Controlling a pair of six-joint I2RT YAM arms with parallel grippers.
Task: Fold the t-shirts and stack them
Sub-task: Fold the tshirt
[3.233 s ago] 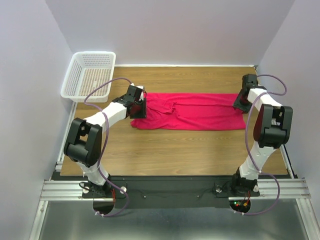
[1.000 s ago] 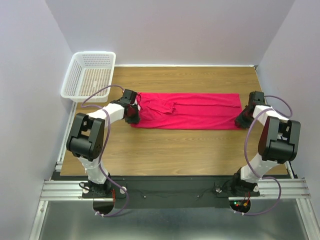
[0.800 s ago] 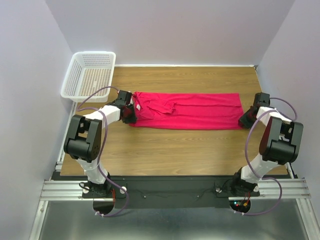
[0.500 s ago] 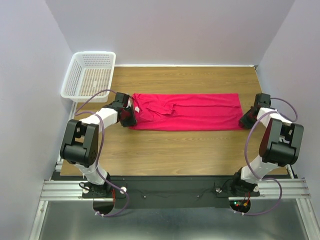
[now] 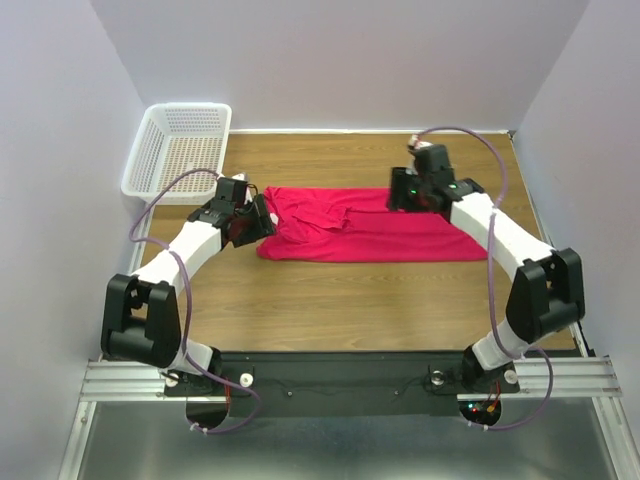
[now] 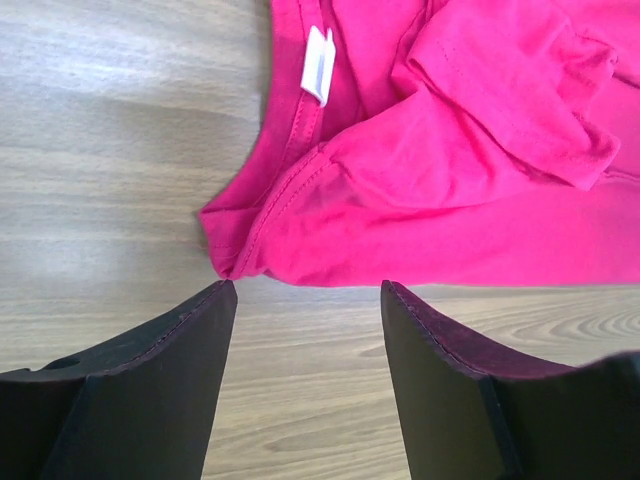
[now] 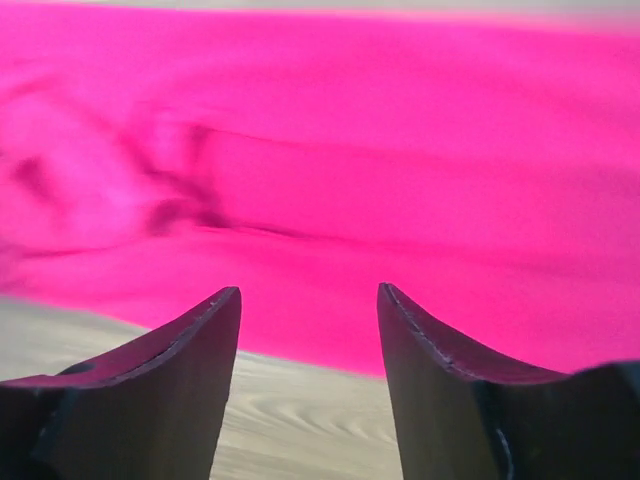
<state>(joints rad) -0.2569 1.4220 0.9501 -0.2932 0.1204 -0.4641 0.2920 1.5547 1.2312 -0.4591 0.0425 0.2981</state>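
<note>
Surface: a wooden table [image 5: 380, 300] enclosed on three sides by pale lilac walls [image 5: 330, 60]. A white mesh basket [image 5: 190, 107] stands at the far left corner, well apart from the garment.

Garment: one crimson-pink t-shirt [image 5: 400, 225] lies flat on the table as a long, narrow band running left to right, across the middle of the surface and somewhat toward the far side. Loose folds show left of its centre. In the left wrist view a small white neck label [image 6: 317, 65] lies at the collar edge, and a sleeve is folded over the body of the cloth. The near left corner of the cloth is bunched into a small point.

Left gripper [image 5: 262, 215]: positioned low at the left end of the t-shirt. The wrist view shows its fingers [image 6: 160, 390] spread apart with bare wood between them; the bunched corner lies just beyond the tips. Nothing is held.

Right gripper [image 5: 398, 195]: positioned over the far edge of the t-shirt, right of centre, the arm reaching in from the right. Its wrist view is blurred, but the fingers [image 7: 150, 390] stand apart with cloth and a strip of wood visible between them. Nothing is held. The tips do not touch the cloth.
</note>
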